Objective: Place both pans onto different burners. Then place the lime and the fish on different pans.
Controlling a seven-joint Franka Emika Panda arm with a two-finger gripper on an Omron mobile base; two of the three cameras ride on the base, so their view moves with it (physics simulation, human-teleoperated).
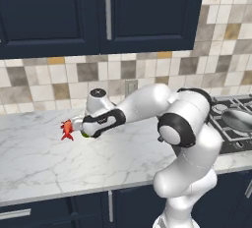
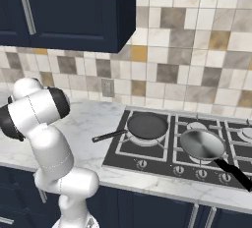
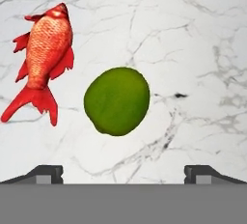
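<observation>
2 pans [image 2: 147,125] on separate burners. Fish [image 3: 44,59]: on marble counter [image 3: 202,49], rigid, light; take across mid-body. Lime [image 3: 116,101]: just beside it, smooth, likely to roll; pinch across its middle. My gripper [image 3: 123,172]: jaws wide apart, empty, above lime.

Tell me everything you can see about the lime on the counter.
The lime is a small, smooth, yellow-green fruit, roundish and slightly lopsided, whole and uncut. It lies on the white marble counter beside the red fish, with a gap between them. The open claw hovers above it, not touching.
</observation>
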